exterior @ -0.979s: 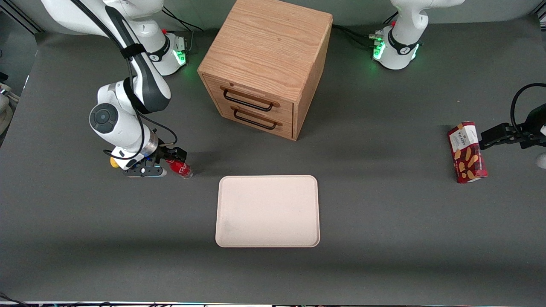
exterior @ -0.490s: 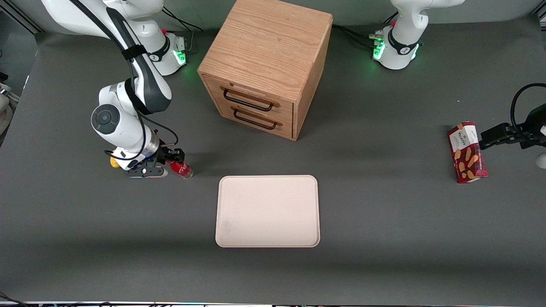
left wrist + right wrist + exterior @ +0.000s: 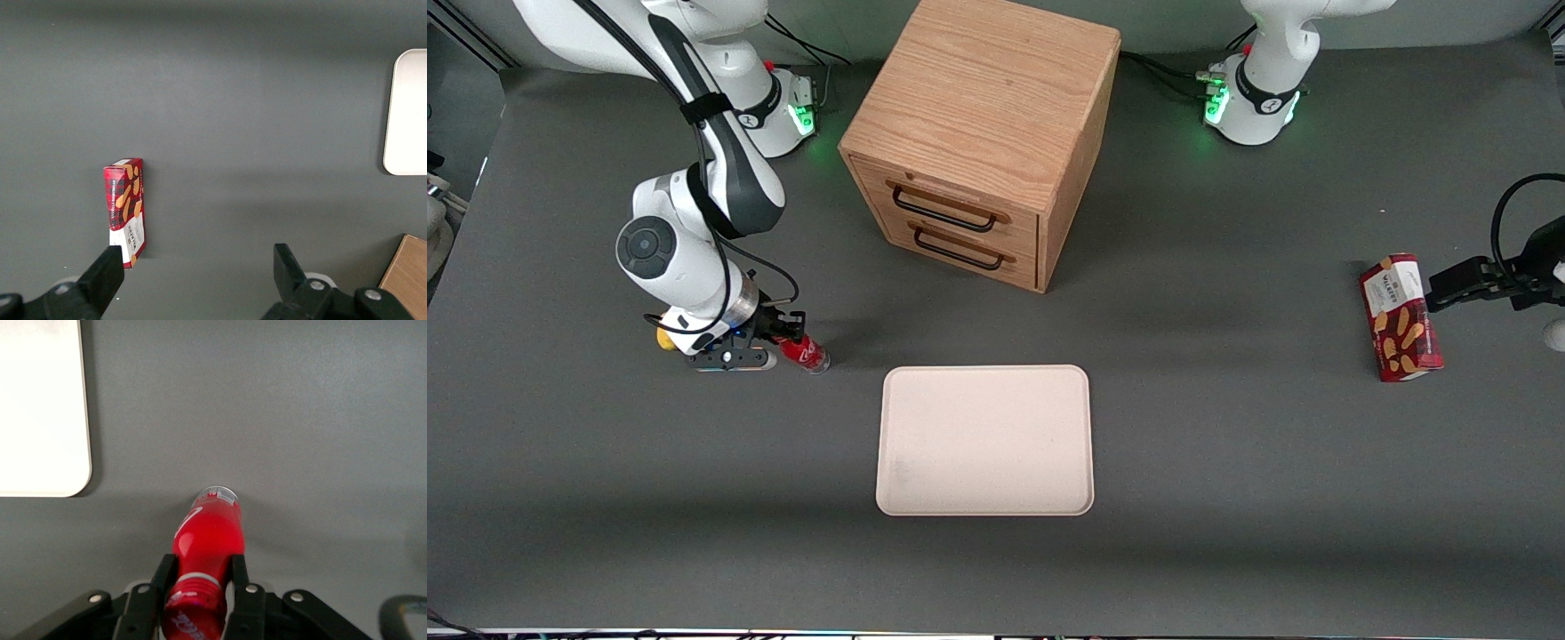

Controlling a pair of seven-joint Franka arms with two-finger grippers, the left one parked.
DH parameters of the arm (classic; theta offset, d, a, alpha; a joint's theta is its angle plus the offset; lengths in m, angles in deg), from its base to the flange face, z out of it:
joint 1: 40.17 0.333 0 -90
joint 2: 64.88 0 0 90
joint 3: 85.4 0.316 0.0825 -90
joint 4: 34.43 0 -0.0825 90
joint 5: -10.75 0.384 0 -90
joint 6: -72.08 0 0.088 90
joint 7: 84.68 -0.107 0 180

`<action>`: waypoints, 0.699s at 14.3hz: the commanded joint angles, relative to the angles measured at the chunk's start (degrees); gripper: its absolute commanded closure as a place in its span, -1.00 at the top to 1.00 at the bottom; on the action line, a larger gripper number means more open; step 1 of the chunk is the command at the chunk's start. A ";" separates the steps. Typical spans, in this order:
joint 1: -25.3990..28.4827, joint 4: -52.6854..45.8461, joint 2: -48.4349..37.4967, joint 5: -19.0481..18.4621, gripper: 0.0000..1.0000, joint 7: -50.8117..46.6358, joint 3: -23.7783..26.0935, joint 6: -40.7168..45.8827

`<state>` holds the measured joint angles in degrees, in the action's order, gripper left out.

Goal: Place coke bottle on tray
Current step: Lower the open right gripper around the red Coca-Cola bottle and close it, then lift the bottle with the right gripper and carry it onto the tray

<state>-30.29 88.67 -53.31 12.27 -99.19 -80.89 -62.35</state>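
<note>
Hand (image 3: 199, 580) clamps the coke bottle (image 3: 207, 540), white script label, near tray (image 3: 984, 440).

Red coke bottle (image 3: 208, 540) w/ white script, clear base; black gripper (image 3: 199, 587) on neck; tray (image 3: 984, 440) pale cream-pink; wood-grain cabinet (image 3: 983, 133); red biscuit-print box (image 3: 1400, 317); grey table (image 3: 1227, 444)
</note>
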 commanded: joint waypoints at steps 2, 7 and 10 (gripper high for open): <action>0.14 -1.97 -2.68 -1.08 -1.00 -0.60 -0.11 2.31; -0.04 -16.36 -2.69 -1.08 -1.00 0.88 -0.20 19.70; -0.39 -28.30 -0.68 -0.99 -1.00 1.59 -0.46 29.71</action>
<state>-30.57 69.27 -55.94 11.98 -98.79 -81.13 -39.54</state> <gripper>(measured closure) 0.621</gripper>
